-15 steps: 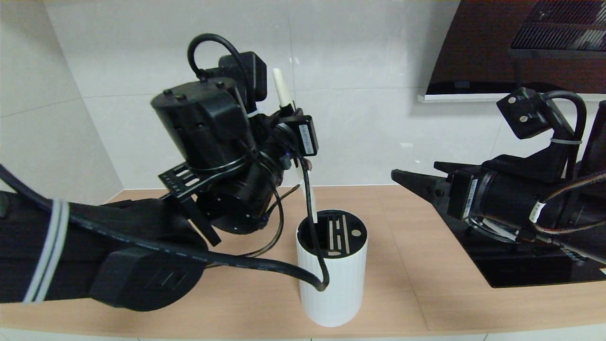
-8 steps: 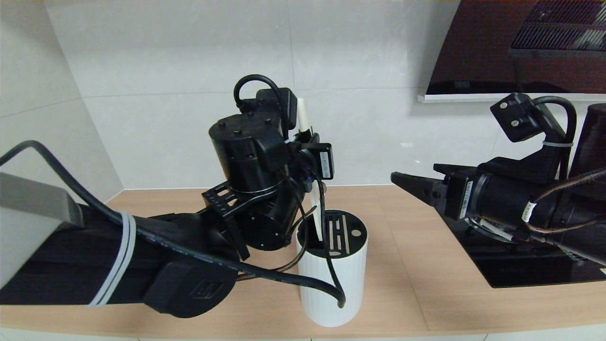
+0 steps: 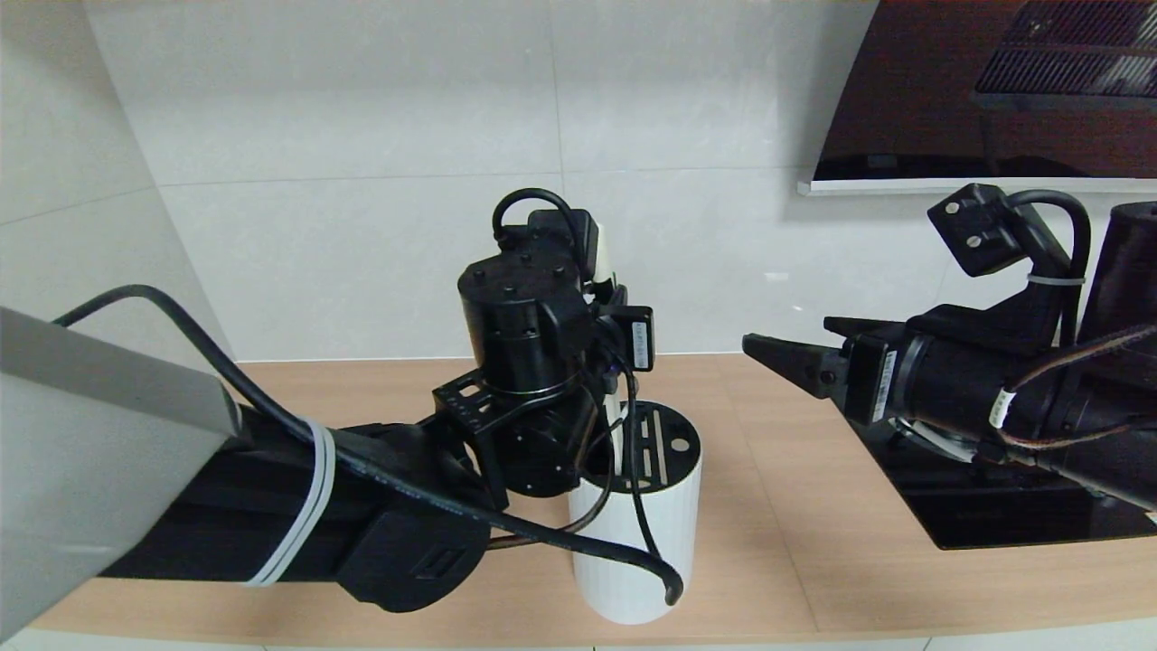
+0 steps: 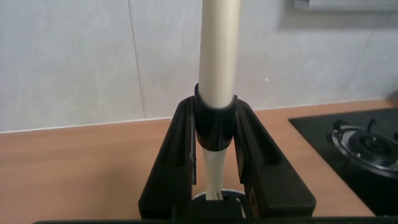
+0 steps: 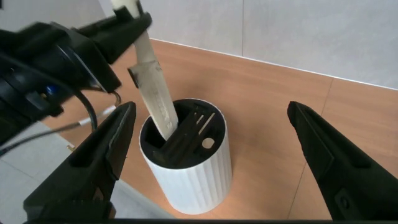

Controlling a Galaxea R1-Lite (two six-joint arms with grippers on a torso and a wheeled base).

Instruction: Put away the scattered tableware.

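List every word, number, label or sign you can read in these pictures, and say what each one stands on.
No text here is readable.
Left-arm sticker, white: print too small to read.
Right-arm sticker, white: print too small to read.
Knife and white holder: no text visible.

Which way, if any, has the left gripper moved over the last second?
Yes. Against the white holder, the left gripper has come down and rightward toward its opening, lowering the knife it grips into it.
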